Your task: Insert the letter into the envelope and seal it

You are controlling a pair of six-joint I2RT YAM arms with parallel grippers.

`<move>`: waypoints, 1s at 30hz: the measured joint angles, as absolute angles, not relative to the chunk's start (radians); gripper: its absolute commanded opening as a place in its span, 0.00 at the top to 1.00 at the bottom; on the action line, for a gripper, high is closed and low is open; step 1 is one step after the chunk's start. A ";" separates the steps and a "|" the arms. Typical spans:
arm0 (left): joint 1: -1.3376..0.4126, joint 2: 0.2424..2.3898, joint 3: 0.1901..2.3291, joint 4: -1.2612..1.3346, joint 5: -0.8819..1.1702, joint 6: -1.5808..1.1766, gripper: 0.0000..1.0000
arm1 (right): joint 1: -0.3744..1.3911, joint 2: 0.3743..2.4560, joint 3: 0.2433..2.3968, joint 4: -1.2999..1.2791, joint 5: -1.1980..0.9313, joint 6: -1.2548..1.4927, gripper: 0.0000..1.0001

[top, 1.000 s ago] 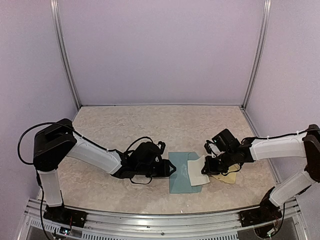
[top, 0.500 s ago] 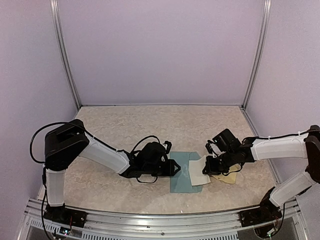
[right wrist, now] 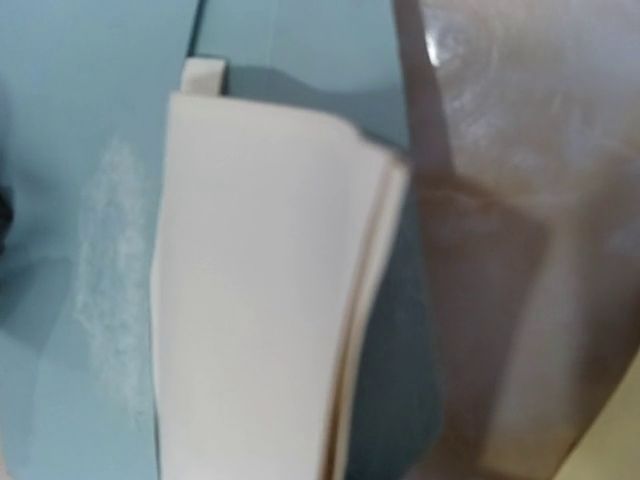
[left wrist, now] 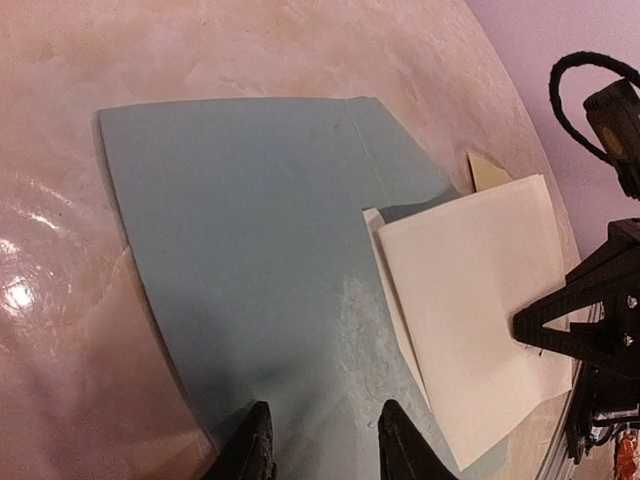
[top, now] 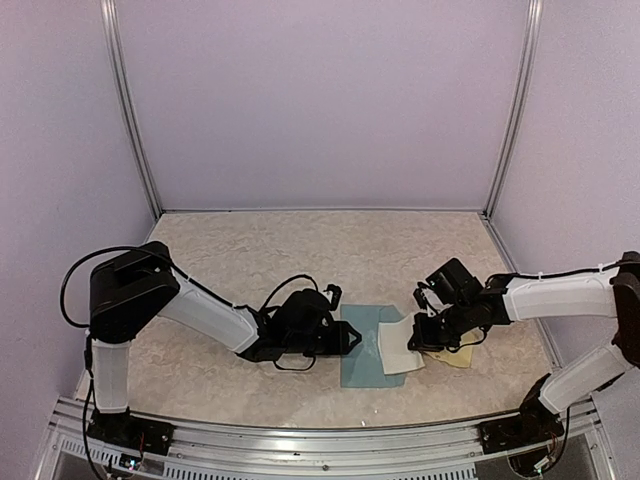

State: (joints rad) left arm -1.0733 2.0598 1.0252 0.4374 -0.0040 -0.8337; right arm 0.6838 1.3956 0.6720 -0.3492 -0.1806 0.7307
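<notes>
The teal envelope (top: 360,352) lies flat between the arms; it also shows in the left wrist view (left wrist: 250,220) and the right wrist view (right wrist: 70,150). The folded white letter (top: 401,346) lies over its right part, with its left edge at the envelope's opening (left wrist: 470,310) (right wrist: 255,290). My right gripper (top: 421,337) is shut on the letter's right edge (left wrist: 535,325); its fingers are hidden in its own view. My left gripper (top: 346,335) (left wrist: 322,452) is open, fingers (left wrist: 256,450) low over the envelope's left end.
A yellow-tan sticker sheet (top: 455,356) lies on the table under the right gripper, just right of the letter; one corner (left wrist: 486,167) shows past the letter. The marbled tabletop (top: 300,250) stretches behind, with purple walls around it.
My left gripper has moved right, up to the envelope's left end. My right gripper and the letter have barely shifted.
</notes>
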 measured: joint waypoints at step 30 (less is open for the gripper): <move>-1.091 2.023 0.959 0.472 -0.010 -0.896 0.66 | 0.684 1.433 0.622 -0.144 -0.308 0.780 1.00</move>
State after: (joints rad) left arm -1.0912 2.0232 0.9592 0.4717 -0.0097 -0.8955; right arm 0.6838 1.4334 0.6224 -0.1440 -0.3080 0.7803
